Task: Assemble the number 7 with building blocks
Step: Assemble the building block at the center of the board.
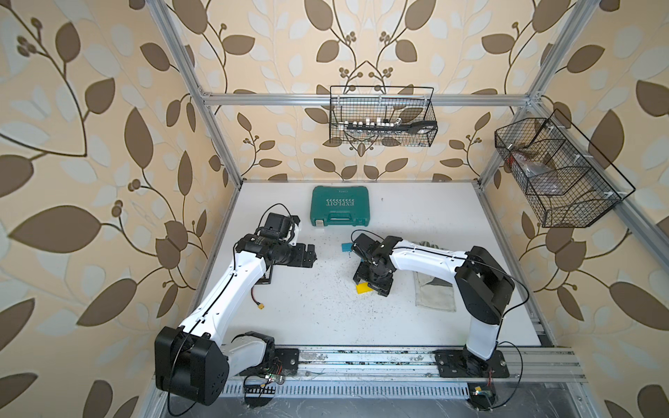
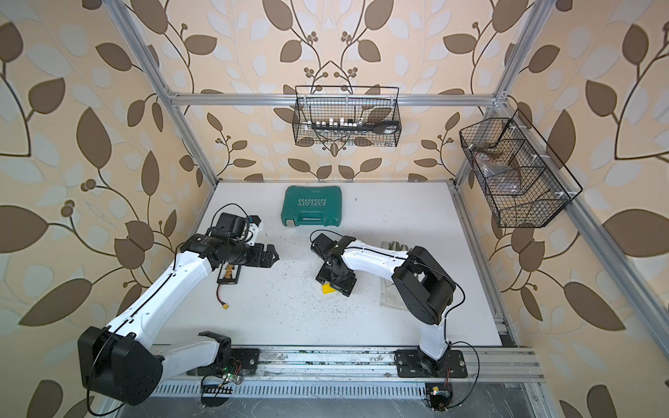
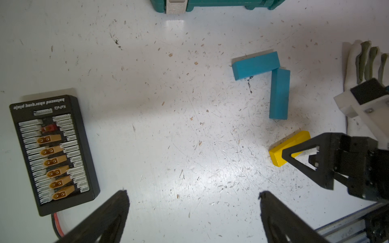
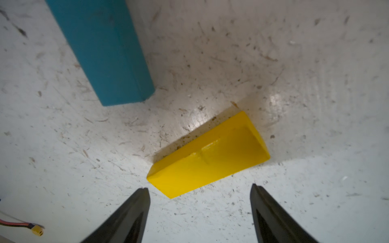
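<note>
A teal block (image 4: 105, 52) runs off the right wrist view's edge.

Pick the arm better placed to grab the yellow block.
Right. The right tool, open, hangs at the flat yellow rectangular block; the left tool, also open, sits farther off by the black charging plate.

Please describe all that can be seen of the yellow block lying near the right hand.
The yellow block is a small flat rectangular bar with bevelled edges and a smooth, slightly glossy surface, perhaps painted wood or plastic. Its top face shows a shallow stepped mark. It lies flat and slanted on the scratched white table, apart from the nearest teal block. The right hand hangs close over one end with its jaws open; no contact can be seen.
</note>
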